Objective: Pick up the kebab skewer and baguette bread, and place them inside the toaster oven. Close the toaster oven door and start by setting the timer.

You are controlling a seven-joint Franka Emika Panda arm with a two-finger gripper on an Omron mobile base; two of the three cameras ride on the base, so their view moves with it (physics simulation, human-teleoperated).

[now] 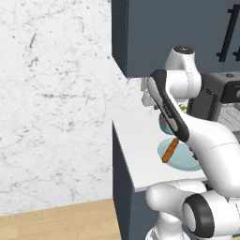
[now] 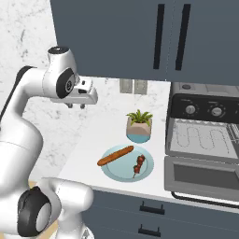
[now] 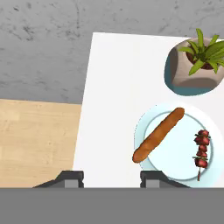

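Baguette point(image 3: 158, 134) and skewer point(image 3: 201, 153) both lie on the light-blue plate point(image 3: 175, 168), which sits at the counter's point(image 3: 118, 87) front edge, just in front of the potted plant point(image 3: 197, 61) and to the left of the toaster oven point(image 2: 205, 135). The oven door point(image 2: 201, 177) hangs open, with the wire rack point(image 2: 200, 140) bare inside. Gripper point(image 3: 111, 177) hovers high above the counter, left of the plate and well apart from it, its fingers spread wide with nothing between them. In the hand view the baguette runs on a diagonal across the plate's left half, its near end closest to the right fingertip point(image 3: 154, 178); the skewer lies on the far side of the plate from the gripper, roughly parallel to the plate's right rim and apart from the loaf. My judgement is that the baguette is the nearer pick: the hand needs to shift right toward the plate, drop, and turn so the fingers close across the loaf's slanted axis, not along it
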